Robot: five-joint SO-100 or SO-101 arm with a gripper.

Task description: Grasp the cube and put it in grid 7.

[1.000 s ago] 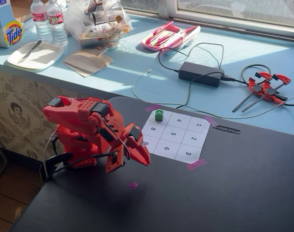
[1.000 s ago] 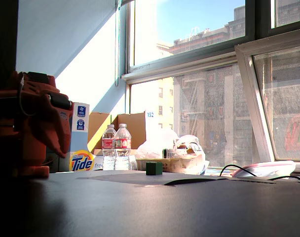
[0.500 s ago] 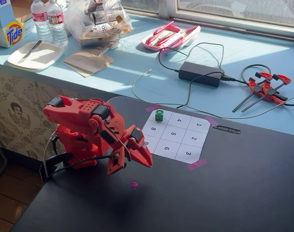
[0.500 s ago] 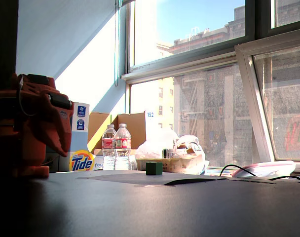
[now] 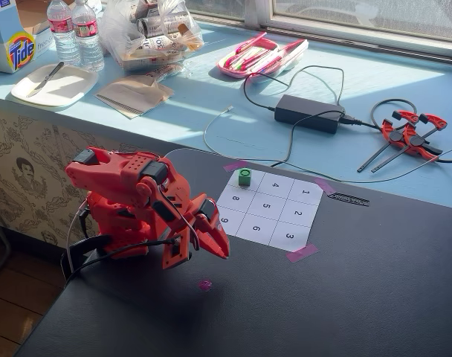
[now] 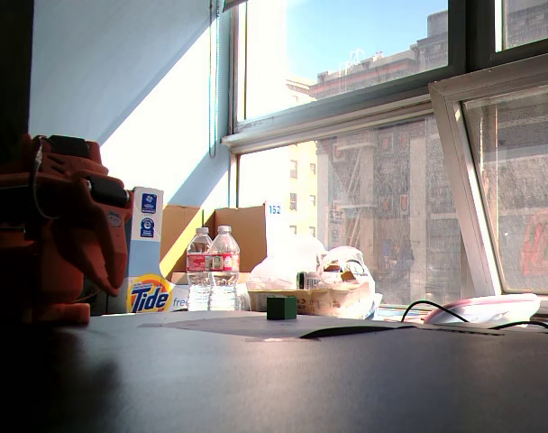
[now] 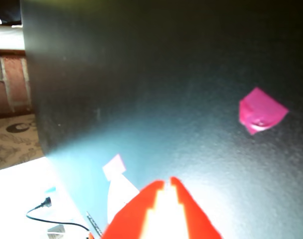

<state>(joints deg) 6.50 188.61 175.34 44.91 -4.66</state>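
Starting at the left of a fixed view, my gripper [image 5: 211, 242] hangs folded over the dark table [image 5: 375, 297], fingertips touching at the tips and holding nothing. Just below it lies a purple tape spot [image 5: 205, 284]. Right beside me is the numbered sheet [image 5: 269, 210], where the cube [image 5: 244, 177] sits on grid 7 [image 5: 248, 181], the far corner cell. Beyond the table edge trail cables and a power brick [image 5: 309, 113].

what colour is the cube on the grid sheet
Bright green cube, clearest in a fixed view.
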